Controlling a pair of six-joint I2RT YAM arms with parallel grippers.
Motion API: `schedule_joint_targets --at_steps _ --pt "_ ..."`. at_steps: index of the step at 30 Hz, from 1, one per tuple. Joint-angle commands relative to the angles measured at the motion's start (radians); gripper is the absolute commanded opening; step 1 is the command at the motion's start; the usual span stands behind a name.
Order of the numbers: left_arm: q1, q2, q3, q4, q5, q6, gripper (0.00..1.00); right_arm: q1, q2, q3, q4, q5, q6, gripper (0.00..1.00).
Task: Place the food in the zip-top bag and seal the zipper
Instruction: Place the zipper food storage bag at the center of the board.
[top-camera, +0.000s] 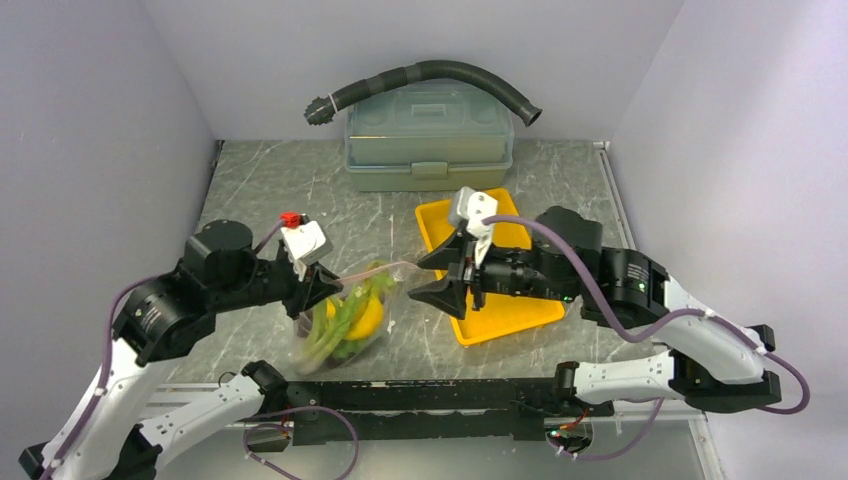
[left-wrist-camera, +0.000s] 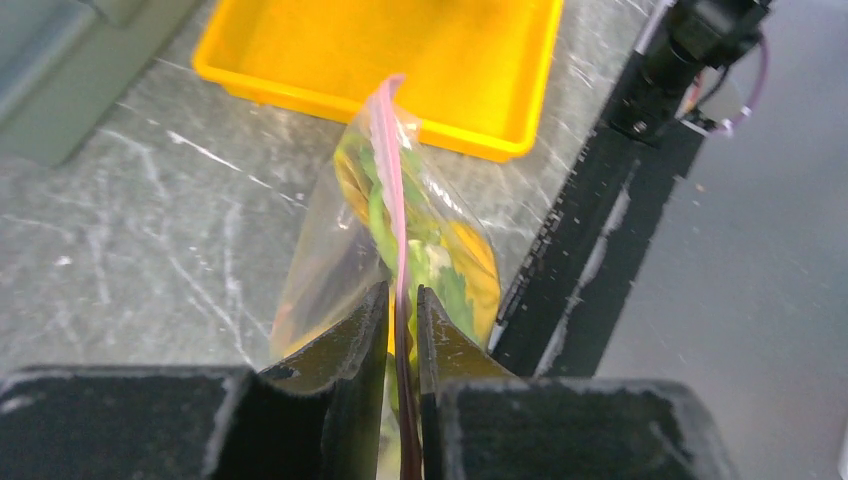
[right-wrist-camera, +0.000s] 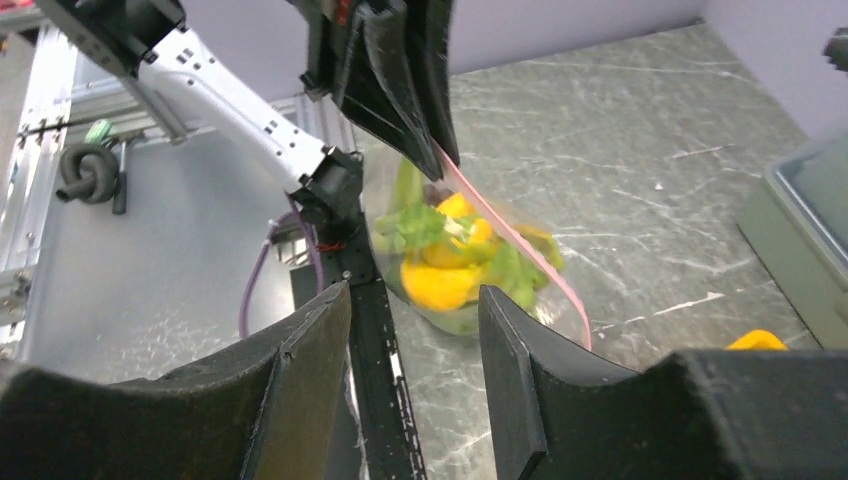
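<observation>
Grey marbled table (top-camera: 300, 190) is carrying a yellow tray (top-camera: 520, 312) and, at the back, a grey-green box (top-camera: 430, 140). The left gripper (left-wrist-camera: 402, 300) is pinching one end of the zipper (left-wrist-camera: 388, 160), its jaws almost closed. The zip-top bag (top-camera: 335, 335) is hanging under it, left of the tray, with the food (top-camera: 366, 316), yellow and green pieces, lying inside. The right gripper (right-wrist-camera: 415, 310) is waiting near the strip's other end, jaws half apart, gripping nothing.

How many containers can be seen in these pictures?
3. The zip-top bag, holding food, is held by the left gripper at front left; the yellow tray lies right of centre; the grey-green lidded box stands at the back wall. None seems hidden.
</observation>
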Motion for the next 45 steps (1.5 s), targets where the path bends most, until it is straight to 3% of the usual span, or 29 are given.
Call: schedule_joint_targets --at_steps 1,17,23,28,33,38,45 --pt "0.001 -0.036 0.033 0.170 -0.158 -0.012 0.00 -0.006 -0.073 -0.068 0.092 0.124 0.026 0.53" --pt "0.001 0.051 0.061 0.267 -0.591 0.097 0.00 -0.010 -0.210 -0.250 0.168 0.190 0.074 0.52" --pt "0.001 0.128 0.055 0.382 -0.769 0.206 0.00 -0.010 -0.226 -0.270 0.181 0.200 0.072 0.51" --pt "0.001 0.228 0.029 0.521 -0.889 0.390 0.00 -0.011 -0.236 -0.274 0.183 0.199 0.073 0.50" --pt "0.000 0.295 -0.013 0.622 -0.873 0.451 0.00 -0.011 -0.264 -0.295 0.184 0.208 0.076 0.49" --pt "-0.005 0.361 -0.019 0.597 -0.767 0.332 0.00 -0.012 -0.287 -0.306 0.175 0.217 0.082 0.48" --pt "-0.070 0.395 -0.155 0.623 -0.706 0.134 0.00 -0.013 -0.313 -0.320 0.155 0.236 0.085 0.48"
